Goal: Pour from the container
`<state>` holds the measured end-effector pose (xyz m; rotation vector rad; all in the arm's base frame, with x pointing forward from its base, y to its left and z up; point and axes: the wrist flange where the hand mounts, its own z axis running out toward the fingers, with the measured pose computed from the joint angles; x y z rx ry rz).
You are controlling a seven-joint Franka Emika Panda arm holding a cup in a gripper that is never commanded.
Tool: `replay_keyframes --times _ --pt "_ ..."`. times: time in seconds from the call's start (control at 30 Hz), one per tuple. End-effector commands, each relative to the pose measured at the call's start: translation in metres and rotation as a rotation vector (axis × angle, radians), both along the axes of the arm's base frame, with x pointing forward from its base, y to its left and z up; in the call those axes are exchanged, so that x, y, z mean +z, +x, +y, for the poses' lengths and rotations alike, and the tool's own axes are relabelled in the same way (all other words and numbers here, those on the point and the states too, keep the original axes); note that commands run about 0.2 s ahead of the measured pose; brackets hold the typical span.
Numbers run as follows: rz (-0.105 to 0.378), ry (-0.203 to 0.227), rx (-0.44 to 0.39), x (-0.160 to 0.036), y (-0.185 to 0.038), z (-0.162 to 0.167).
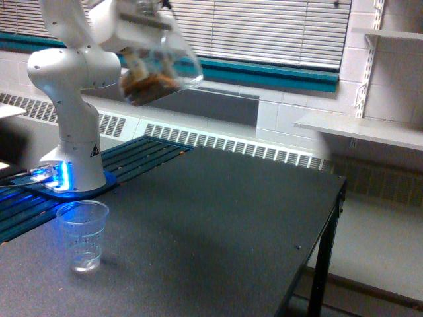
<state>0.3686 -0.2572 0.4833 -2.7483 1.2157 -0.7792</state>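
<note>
White robot arm (69, 99) standing on its round base (73, 181) at the exterior view's left, lit blue low down, bending up and over near the top edge. Upper part of the arm cut off by the top of the picture. White gripper (135, 30) high up, next to the arm's big joint, clamped on the container (158, 69). Fingers blurry and hard to pick out, so just where they press on the container can't be told.

Clear container hanging in the air, tipped over on its side, wide mouth pointing toward the exterior view's right. Brown bits (147, 84) piled along its low side, all of them inside. Container smeared by blur, so its rim is hard to make out.

Up high over the back left part of the dark table (218, 224), well apart from the clear cup (82, 234). Cup upright on the table near the front left, glowing blue, well below the container and a bit more to the left.

Window blinds (264, 30) and a teal strip (264, 71) behind, grey shelves (360, 129) at the right
</note>
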Motion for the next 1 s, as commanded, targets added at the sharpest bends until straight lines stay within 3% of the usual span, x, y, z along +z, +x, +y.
replay_keyframes --times 0.03,0.63,1.0 --pt "0.054 -0.020 0.030 -0.018 -0.034 -0.008" --pt "0.105 -0.069 -0.017 -0.068 -0.107 -0.024" --pt "0.173 -0.064 -0.057 -0.092 -0.148 -0.026"
